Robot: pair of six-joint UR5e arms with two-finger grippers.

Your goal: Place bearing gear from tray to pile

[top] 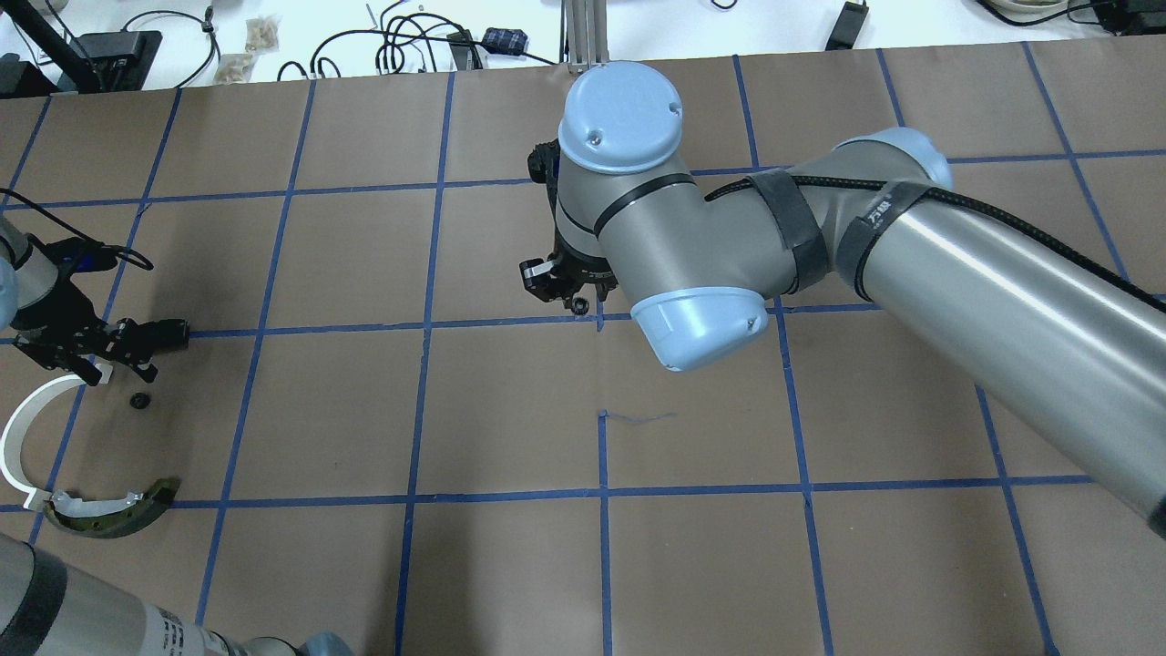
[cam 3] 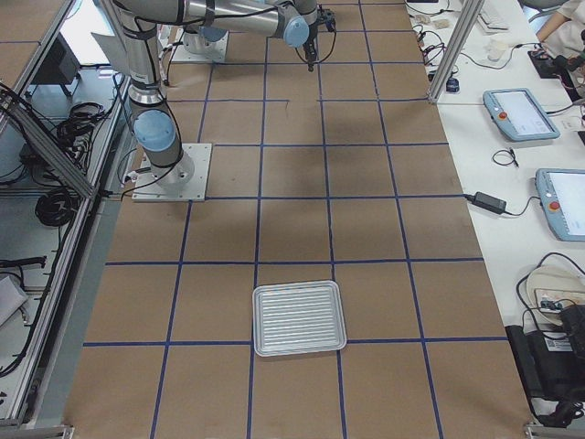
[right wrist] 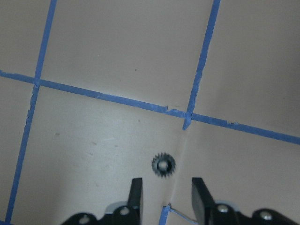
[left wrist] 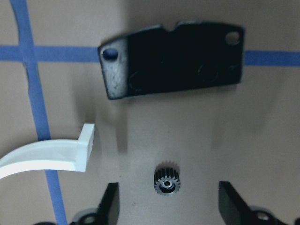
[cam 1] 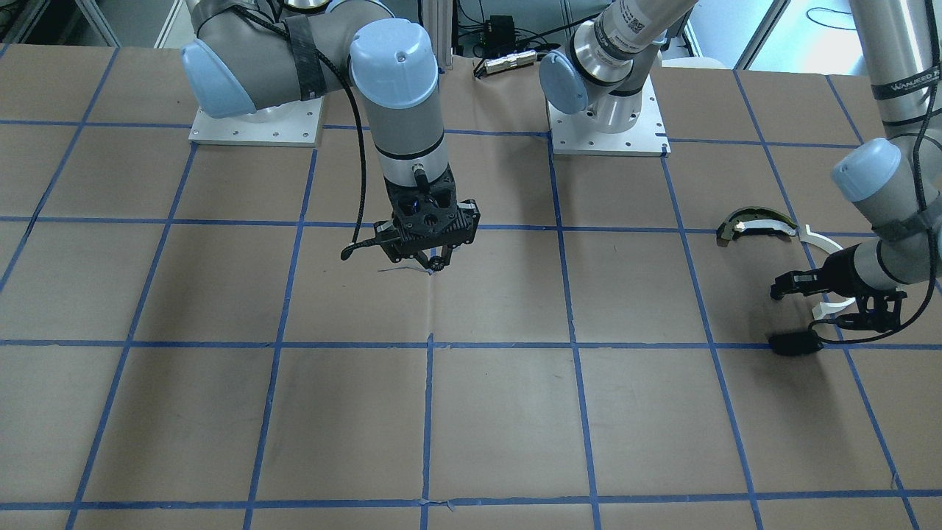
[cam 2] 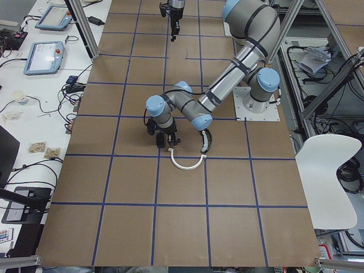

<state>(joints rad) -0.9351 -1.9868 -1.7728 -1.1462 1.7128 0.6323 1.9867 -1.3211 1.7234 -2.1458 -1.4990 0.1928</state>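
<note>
You're looking at a brown paper-covered table [cam 1: 221, 294] crossed by a grid of blue tape lines [cam 1: 427, 412]. The curved plastic half-ring strip [top: 18, 428] is white. The flat plate [left wrist: 171, 58] is black. The dark curved piece [top: 109, 510] has an olive edge. The small toothed metal gear [left wrist: 167, 178] is dark grey with a bright centre. The ribbed metal tray [cam 3: 299, 317] is silver.

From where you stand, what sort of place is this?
Probably a robotics test lab, not a factory: a left arm and right arm bolted to a paper-covered table gridded with blue tape, plus control screens and loose cables on the side bench.
</note>
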